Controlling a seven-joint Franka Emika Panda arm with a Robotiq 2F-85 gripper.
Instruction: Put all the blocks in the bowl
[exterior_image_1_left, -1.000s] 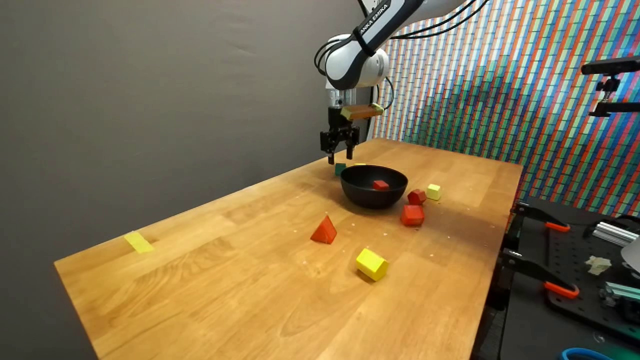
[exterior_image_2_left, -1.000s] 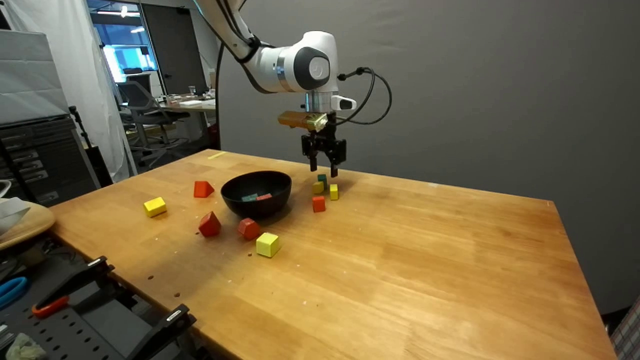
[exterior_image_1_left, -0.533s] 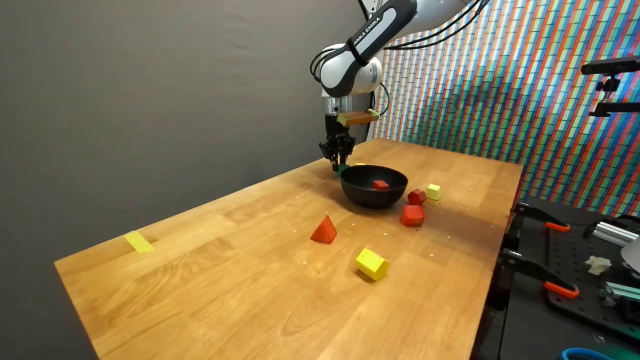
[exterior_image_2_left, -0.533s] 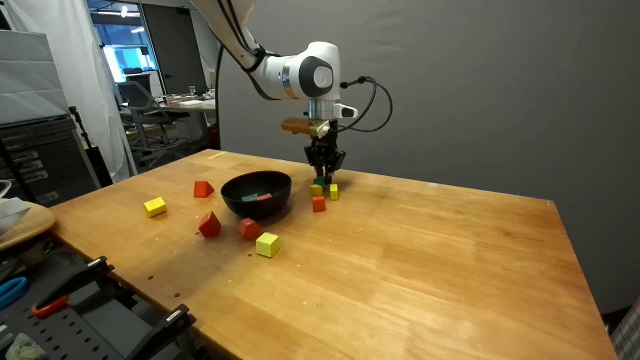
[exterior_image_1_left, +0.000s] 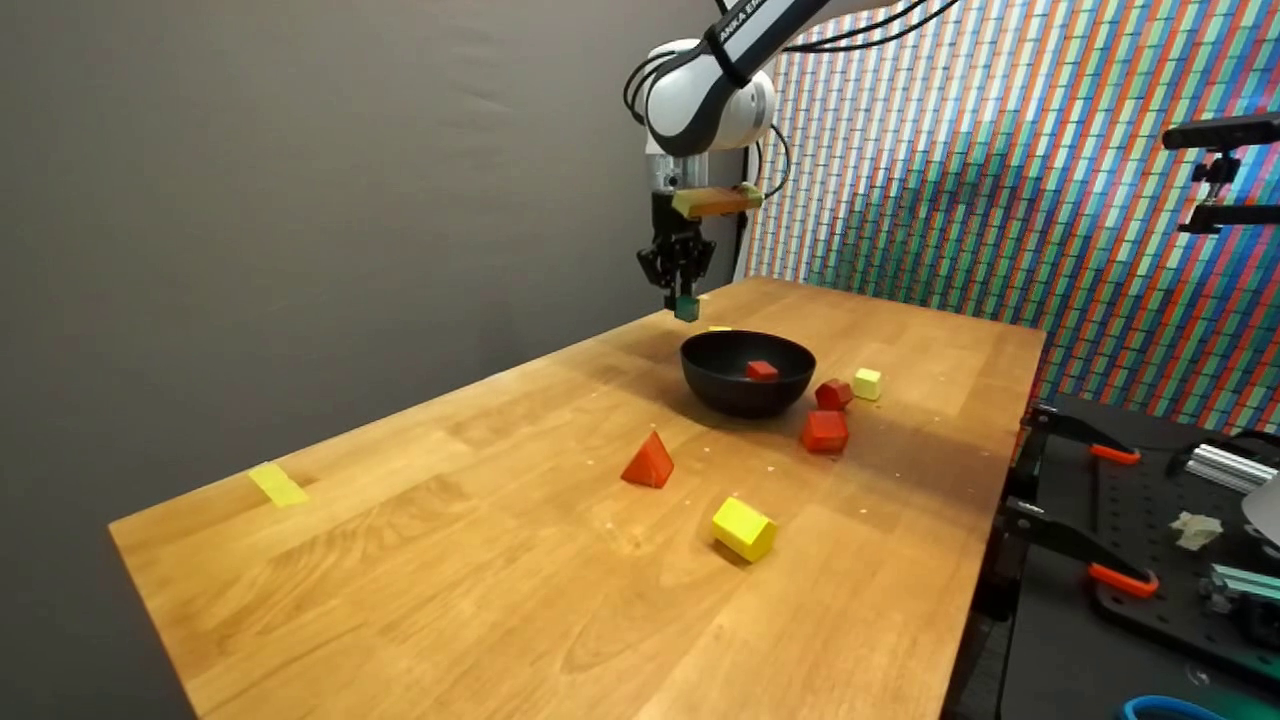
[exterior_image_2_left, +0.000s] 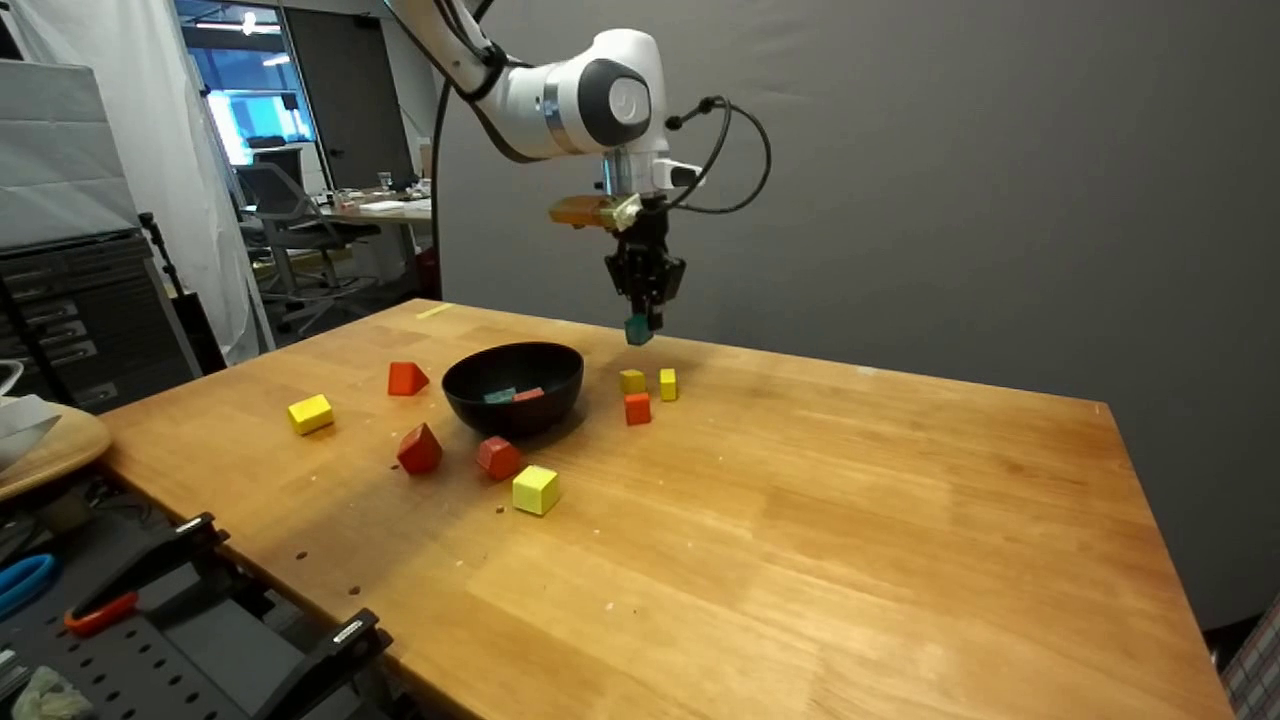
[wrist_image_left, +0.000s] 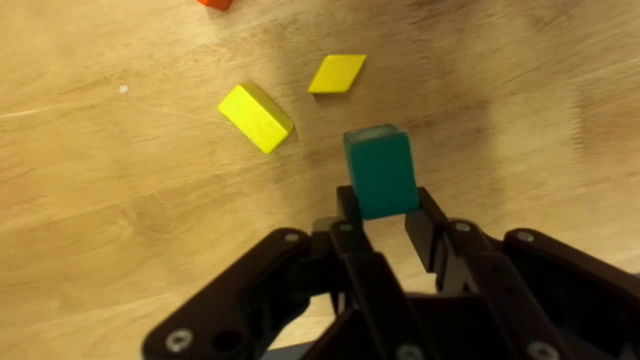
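Observation:
My gripper is shut on a green block, gripping one end of it above the table. The black bowl stands beside and below it; in an exterior view a red block and a blue-green block lie inside. Near the bowl, under the gripper, are two yellow blocks and an orange-red block. Around its other sides lie red blocks, a pale yellow cube, a yellow block and an orange-red wedge.
A flat yellow strip sticks to the wooden table near its edge. Black clamps with orange tips sit along one side, beside a dark perforated board. A grey wall rises behind the table.
The gripper came down from above with open jaws, shut on the green block, and has risen with it off the table. The other blocks and the bowl look almost unmoved.

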